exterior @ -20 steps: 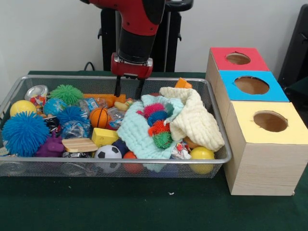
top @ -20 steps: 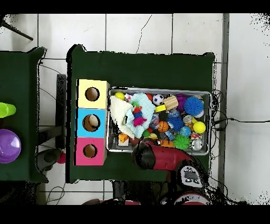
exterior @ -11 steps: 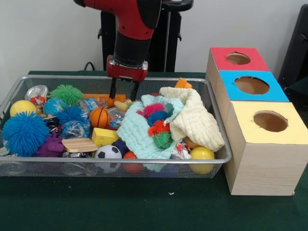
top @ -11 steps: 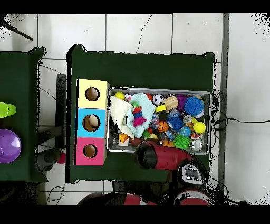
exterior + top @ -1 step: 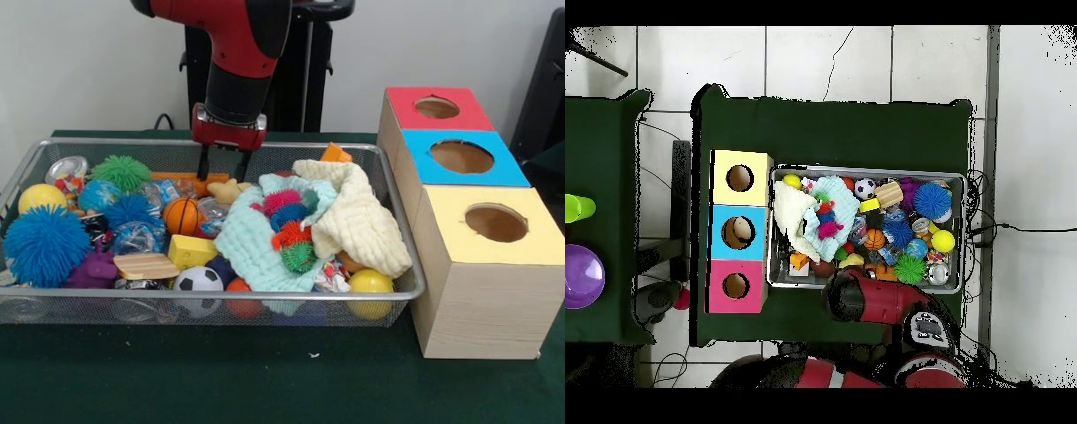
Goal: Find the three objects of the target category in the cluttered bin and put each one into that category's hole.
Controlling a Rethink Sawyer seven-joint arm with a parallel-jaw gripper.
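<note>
Along the left end of the wire bin (image 5: 402, 231), from the front, sit a yellow ball (image 5: 41, 197), a big blue spiky ball (image 5: 44, 245) and a green spiky ball (image 5: 122, 172) near the far-left corner, beside a clear round container (image 5: 66, 170). A purple toy (image 5: 95, 268) lies by the blue spiky ball, with a flat wooden block (image 5: 146, 266) just beside it towards the near rim. A small basketball (image 5: 181, 215), a yellow block (image 5: 192, 251) and a soccer ball (image 5: 199, 281) fill the middle-left.

My gripper (image 5: 221, 165) hangs over the bin's far edge, above a long orange piece (image 5: 185, 180) and a small tan toy (image 5: 229, 190). My two fingers (image 5: 203, 163) are spread apart with nothing between them, and their tips are clear of the clutter.

Towards the bin's middle, a mint cloth (image 5: 250, 247) lies crumpled with a multicolour spiky toy (image 5: 289, 230) resting on it. A cream cloth (image 5: 357, 220) is heaped over the right end, covering whatever lies below it; an orange block (image 5: 335, 154) pokes out behind it at the far rim, and a second yellow ball (image 5: 371, 283) sits at the near-right corner.

Right of the bin, touching its end, stand three boxes in a row: yellow (image 5: 490, 265) nearest, blue (image 5: 461, 157) in the middle, red (image 5: 434, 108) farthest, each with a round hole on top. Which things in the bin belong to the target category I cannot tell.
</note>
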